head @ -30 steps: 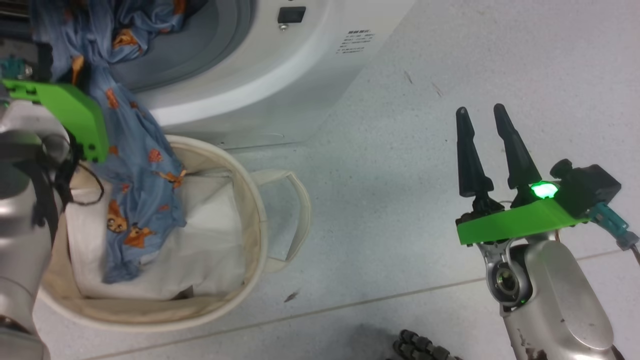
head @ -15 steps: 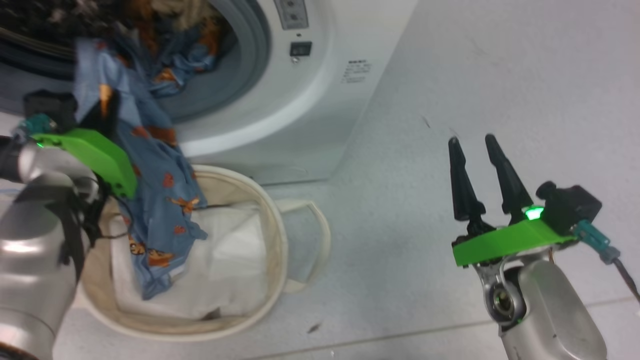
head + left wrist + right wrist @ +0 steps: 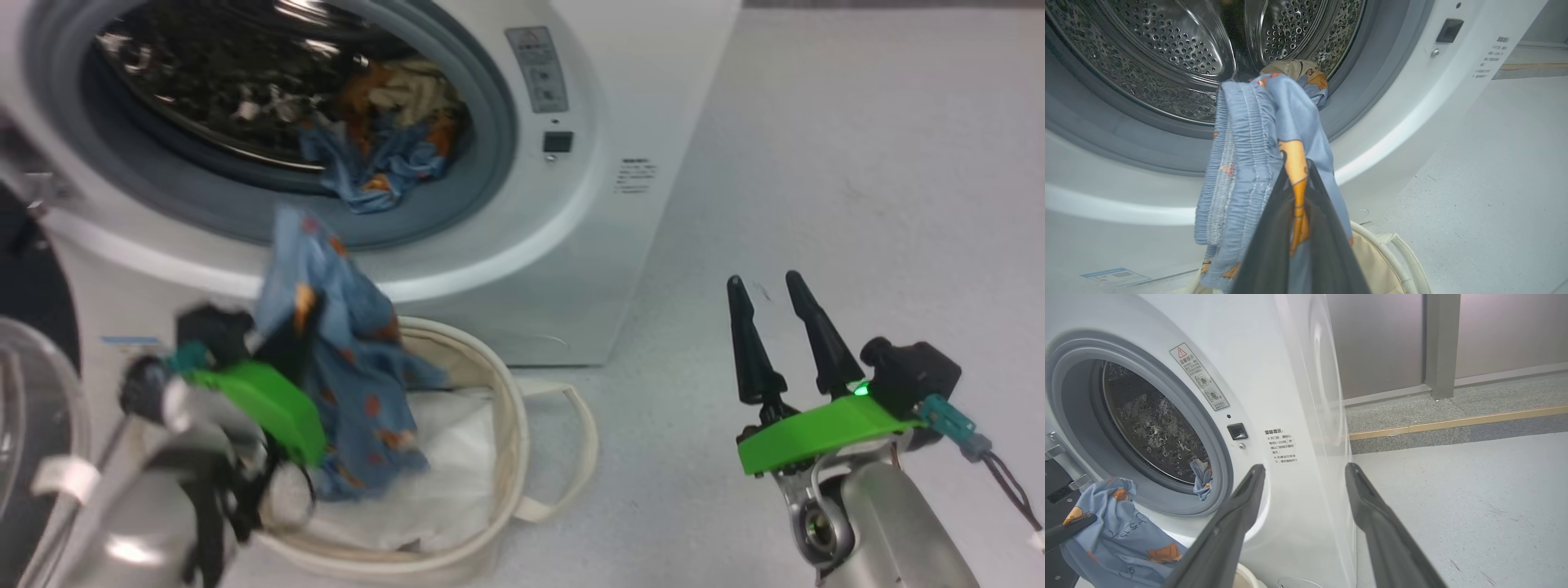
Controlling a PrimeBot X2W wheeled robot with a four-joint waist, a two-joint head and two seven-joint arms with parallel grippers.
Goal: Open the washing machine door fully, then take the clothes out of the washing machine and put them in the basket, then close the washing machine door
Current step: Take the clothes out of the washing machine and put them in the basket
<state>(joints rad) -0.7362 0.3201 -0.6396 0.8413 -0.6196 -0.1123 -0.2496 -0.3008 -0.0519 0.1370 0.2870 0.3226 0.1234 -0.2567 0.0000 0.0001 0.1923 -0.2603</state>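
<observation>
A wheeled robot faced an open front-loading washing machine point(image 3: 604, 245) standing on a pale floor point(image 3: 816, 163). Its left tool point(image 3: 1298, 175) was pinched shut on a blue garment point(image 3: 351, 367) with orange cartoon prints. The tool held the garment above the far rim of a small cream basket point(image 3: 510, 408) that sat just in front of the machine. The garment's lower end hung down inside the basket, over a flat white sheet point(image 3: 457, 465) lying in it. More clothes point(image 3: 384, 155), blue and cream-yellow, lay bunched at the front lip of the steel drum point(image 3: 204, 73). The washing machine door point(image 3: 33, 286) stood swung open at the far left. The right tool point(image 3: 762, 282) hovered over bare floor well to the right, its jaws spread wide and empty. The likely trouble lay in the release. Fabric was draped over and around the left tool, so it could cling when the tool opened, or slide over the rim onto the floor. The left arm also looked close enough to the soft basket to nudge or tip it.
</observation>
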